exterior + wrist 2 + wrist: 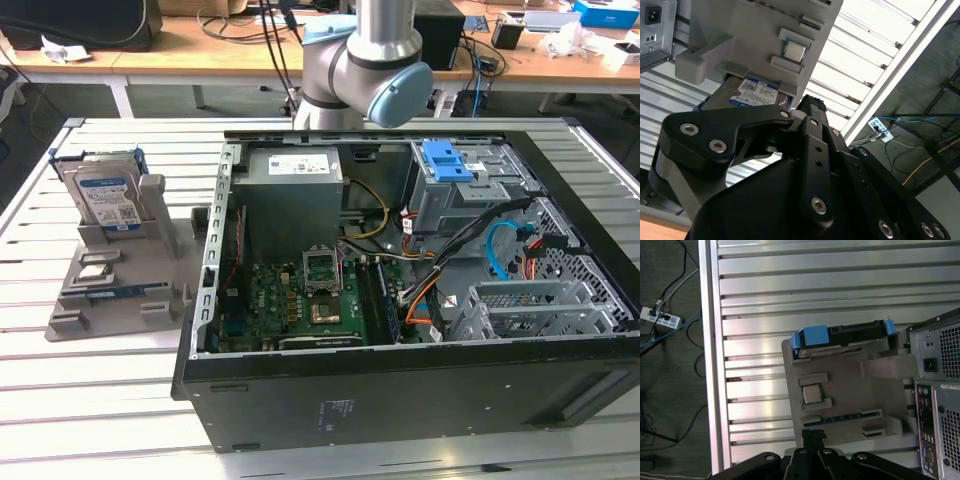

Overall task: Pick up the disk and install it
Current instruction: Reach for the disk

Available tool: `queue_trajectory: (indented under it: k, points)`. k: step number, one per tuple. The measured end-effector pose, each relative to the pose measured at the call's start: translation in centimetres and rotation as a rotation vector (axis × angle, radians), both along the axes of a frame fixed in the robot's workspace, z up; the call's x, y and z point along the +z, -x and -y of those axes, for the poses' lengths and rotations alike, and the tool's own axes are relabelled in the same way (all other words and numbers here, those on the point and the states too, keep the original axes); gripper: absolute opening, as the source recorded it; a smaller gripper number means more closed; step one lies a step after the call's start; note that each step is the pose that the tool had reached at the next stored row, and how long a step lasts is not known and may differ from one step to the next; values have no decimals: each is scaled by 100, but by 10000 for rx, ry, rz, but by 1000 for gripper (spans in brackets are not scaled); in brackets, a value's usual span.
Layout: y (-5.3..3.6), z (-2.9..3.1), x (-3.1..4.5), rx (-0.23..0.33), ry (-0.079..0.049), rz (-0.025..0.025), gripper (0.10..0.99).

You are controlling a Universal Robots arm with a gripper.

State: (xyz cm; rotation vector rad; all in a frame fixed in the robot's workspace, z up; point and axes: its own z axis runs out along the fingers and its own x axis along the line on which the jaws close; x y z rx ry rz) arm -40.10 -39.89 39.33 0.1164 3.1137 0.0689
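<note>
1. The slatted metal counter point(100, 400) lies bare in front of the grey holder point(110, 270) and on the exterior view's left of it. On the exterior view's right, the open computer case point(400, 390) stands near the holder, with a narrow strip of slats between them.
2. In the first wrist view the counter's edge rail point(710, 340) runs past the holder point(850, 390), several bare slats away. Beyond it is floor with cables and a power strip point(657, 317).
3. The claw point(812, 432) is pressed together and pinches nothing.
4. The claw hangs above the holder, near the side opposite the disk point(845, 335), with a processor chip point(812, 394) between them. It is apart from the disk.
5. The disk point(108, 195) stands on edge in the holder's rear slot, leaning back a little. Its labelled face is turned toward the exterior camera.
6. Its blue-framed top edge runs parallel to the counter's slats. The lower part sits in the slot, so I cannot tell which way its long axis runs.
7. In the second wrist view the label point(752, 92) shows just past the claw's tip point(810, 103).
</note>
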Motion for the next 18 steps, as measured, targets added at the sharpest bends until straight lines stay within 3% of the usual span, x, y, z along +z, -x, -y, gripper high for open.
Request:
queue_trajectory:
  k: [5, 8, 13, 14, 18]
  points:
    - [70, -3, -1, -1, -1, 1, 106]
    - [72, -43, 0, -1, 1, -1, 106]
    - [72, -164, 0, 0, 12, -1, 106]
    - [72, -224, 0, 0, 28, -1, 106]
    - [71, -365, 0, 0, 68, 0, 106]
